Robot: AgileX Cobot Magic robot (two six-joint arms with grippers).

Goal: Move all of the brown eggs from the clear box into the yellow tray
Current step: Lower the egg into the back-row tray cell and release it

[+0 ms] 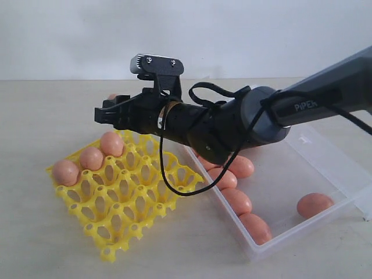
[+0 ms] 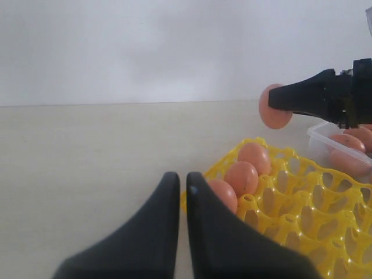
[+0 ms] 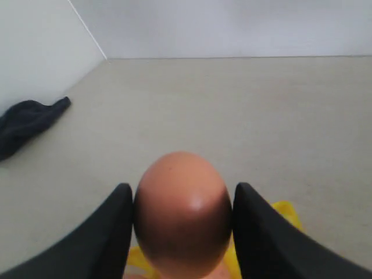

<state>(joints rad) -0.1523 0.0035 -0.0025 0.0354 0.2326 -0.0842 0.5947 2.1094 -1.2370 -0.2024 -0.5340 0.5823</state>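
My right gripper (image 3: 181, 192) holds a fourth brown egg (image 3: 183, 232) above the yellow tray (image 1: 131, 218); three placed, several left in the clear box (image 1: 282, 177).

Ten brown eggs (image 1: 237, 200) show: one between the right gripper's (image 3: 183, 188) jaws, three in the single yellow tray (image 1: 125, 229) below those jaws, and six in the single clear box (image 1: 285, 174) behind them, where the arm may hide more. There are two grippers, counting the left gripper (image 2: 181, 175).
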